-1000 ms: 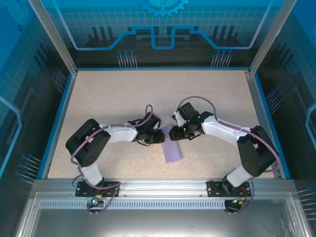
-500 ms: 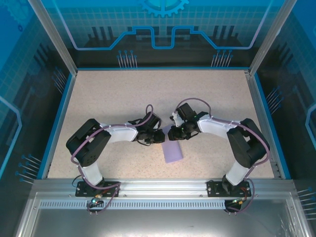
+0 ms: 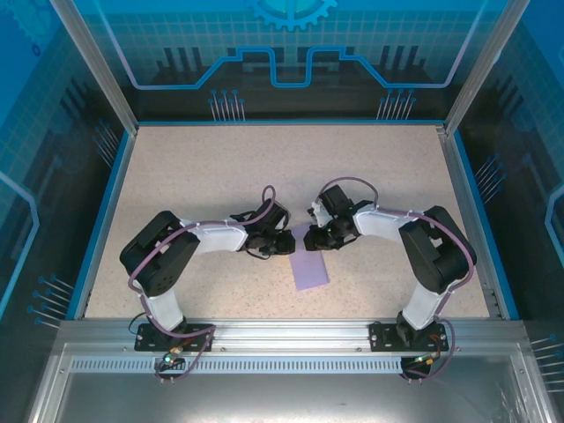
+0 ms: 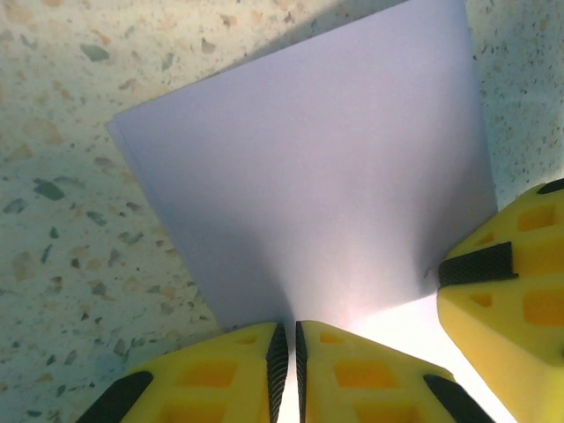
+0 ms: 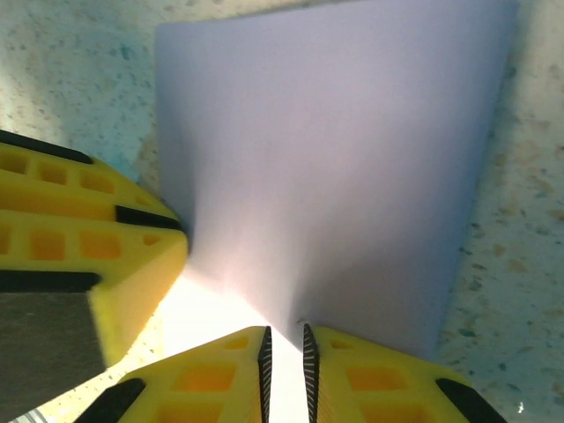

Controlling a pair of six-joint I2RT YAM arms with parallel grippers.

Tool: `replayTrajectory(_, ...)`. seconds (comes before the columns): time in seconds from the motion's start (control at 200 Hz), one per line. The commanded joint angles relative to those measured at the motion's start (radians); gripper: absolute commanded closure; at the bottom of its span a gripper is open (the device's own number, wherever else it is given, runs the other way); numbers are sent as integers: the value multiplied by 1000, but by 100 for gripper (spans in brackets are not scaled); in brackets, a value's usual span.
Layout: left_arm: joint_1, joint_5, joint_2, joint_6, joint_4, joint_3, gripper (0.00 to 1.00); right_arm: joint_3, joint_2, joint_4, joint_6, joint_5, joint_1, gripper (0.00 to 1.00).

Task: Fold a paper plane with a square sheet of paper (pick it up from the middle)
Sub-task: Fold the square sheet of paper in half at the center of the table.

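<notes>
The square sheet of paper [image 3: 309, 269] is lavender and lies on the speckled table between the two arms. Its middle is lifted off the surface. My left gripper [image 3: 287, 244] pinches that part from the left, its black pads nearly touching with the sheet [image 4: 308, 176] rising into them [image 4: 288, 339]. My right gripper [image 3: 315, 240] holds the same part close beside it, its jaws [image 5: 284, 345] narrowed onto a raised ridge of the sheet [image 5: 344, 159]. Each wrist view catches the other gripper's yellow finger [image 4: 502, 300] [image 5: 79, 229]. The paper plane is out of view.
The speckled table [image 3: 220, 176] stretches far and to both sides of the grippers. A blue rim [image 3: 101, 211] and transparent walls enclose it. An aluminium rail [image 3: 282, 339] carrying the arm bases runs along the near edge.
The right gripper has closed onto the paper's middle and its arm has folded in closer. The left gripper has kept its grip and place.
</notes>
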Motion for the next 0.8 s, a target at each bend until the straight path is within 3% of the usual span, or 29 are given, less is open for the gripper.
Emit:
replayTrajectory(0.0, -3, -86, 66, 33, -115, -13, 83, -31, 24, 12, -16, 1, -19, 80)
replayTrajectory(0.45, -4, -82, 81, 42, -119, -2, 83, -30, -50, 60, 24, -78, -27, 79)
replayTrajectory(0.795, -4, -80, 84, 47, -115, -4, 83, 74, 56, 46, 2, -49, -33, 80)
